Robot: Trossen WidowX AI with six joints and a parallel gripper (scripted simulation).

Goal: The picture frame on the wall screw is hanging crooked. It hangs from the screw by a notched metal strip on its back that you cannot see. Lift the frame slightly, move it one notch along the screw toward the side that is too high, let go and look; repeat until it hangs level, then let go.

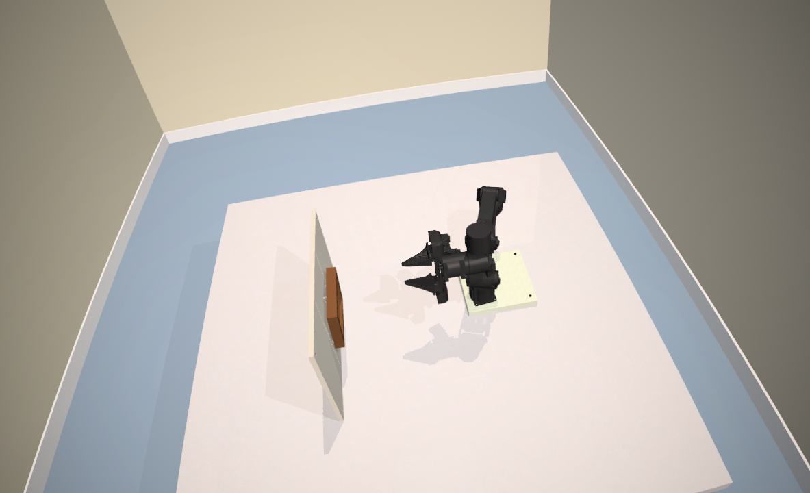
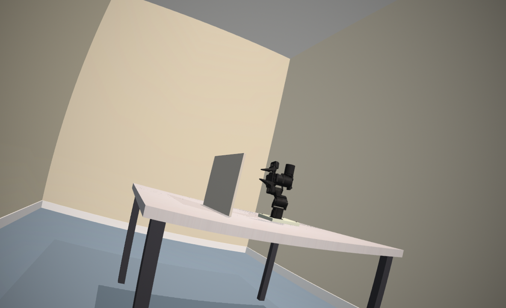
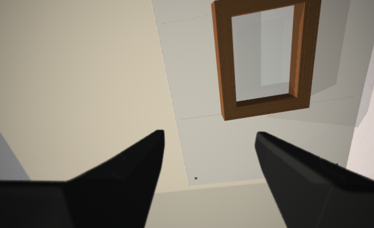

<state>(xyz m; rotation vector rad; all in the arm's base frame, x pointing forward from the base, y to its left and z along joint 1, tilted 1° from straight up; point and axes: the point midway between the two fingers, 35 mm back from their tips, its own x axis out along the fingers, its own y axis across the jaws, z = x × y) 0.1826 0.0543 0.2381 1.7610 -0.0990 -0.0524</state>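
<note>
The brown picture frame [image 1: 332, 291] [image 3: 225, 63] hangs on the face of the upright board [image 1: 328, 361] [image 2: 223, 183] [image 3: 193, 79]. In the wrist view its edges run nearly parallel to the board's edges and thin lines, so it looks close to level; a very small tilt I cannot rule out. The board hides it in the exterior view. The screw and notched strip are hidden. My gripper [image 1: 404, 273] [image 2: 260, 174] [image 3: 209, 137] is open, with nothing between its fingers. It is drawn back from the board, fingertips pointing toward it and not touching the frame.
The arm stands on a pale yellow base plate [image 1: 515, 275] on the light table [image 1: 457, 416] [image 2: 270, 233]. The board stands upright on the table in front of the fingers. Shadows of the arm and board fall on the table.
</note>
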